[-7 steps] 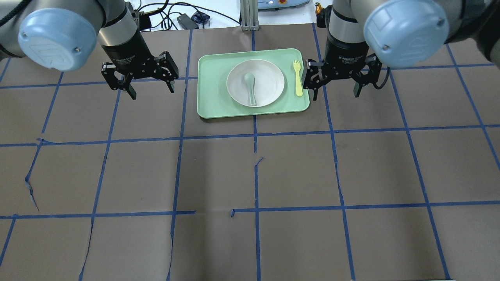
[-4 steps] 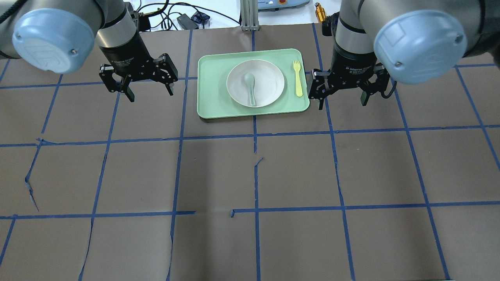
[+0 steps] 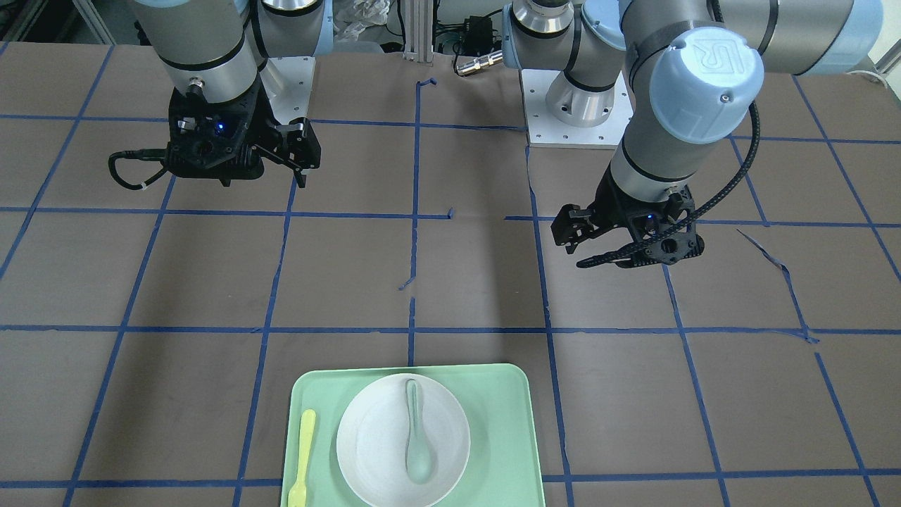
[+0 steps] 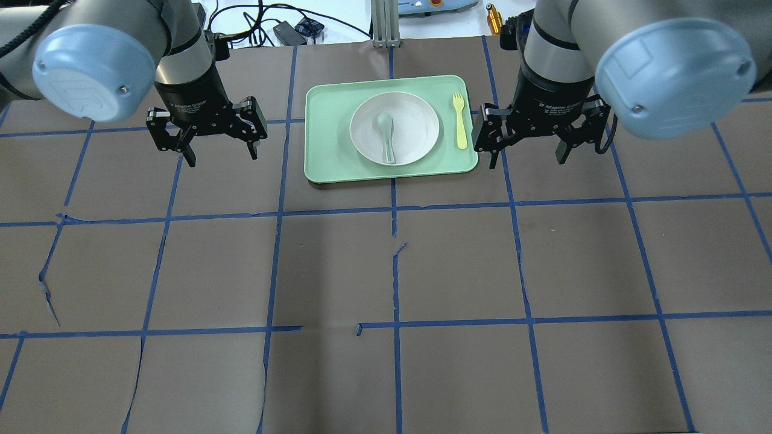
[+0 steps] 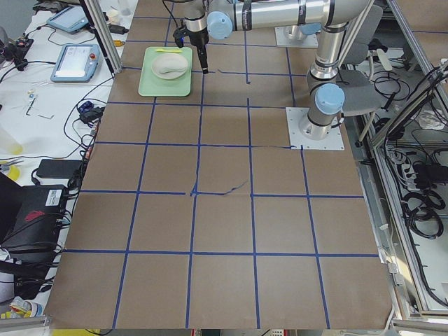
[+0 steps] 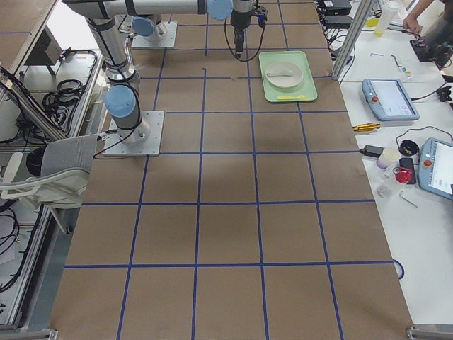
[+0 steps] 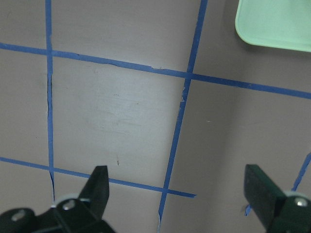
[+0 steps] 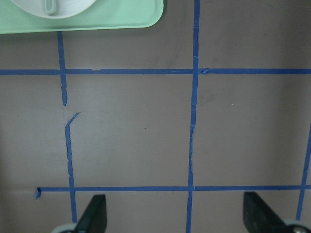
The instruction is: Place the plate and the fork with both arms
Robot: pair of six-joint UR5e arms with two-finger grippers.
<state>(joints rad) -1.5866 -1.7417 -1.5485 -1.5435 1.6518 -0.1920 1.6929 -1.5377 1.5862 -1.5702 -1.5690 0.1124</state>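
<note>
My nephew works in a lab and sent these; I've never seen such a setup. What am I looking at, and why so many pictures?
A robot's left arm and right arm stand at a taped brown table. Each ends in a two-finger hand: the left hand and right hand are open and hold nothing. One camera looks from behind the robot, one faces it, two watch from the table's ends, one sits on each wrist. A mint-green tray carries an off-white plate with a grey-green spoon in it, and a yellow fork beside the plate.

Tray: mint-green rectangular tray [image 4: 329, 150]
Plate: off-white round plate [image 4: 419, 120]
Fork: pale yellow plastic fork [image 4: 461, 129], beside black right claw [image 4: 528, 158]
Surface: brown table top [image 4: 458, 265], blue tape grid [image 4: 397, 374]
</note>
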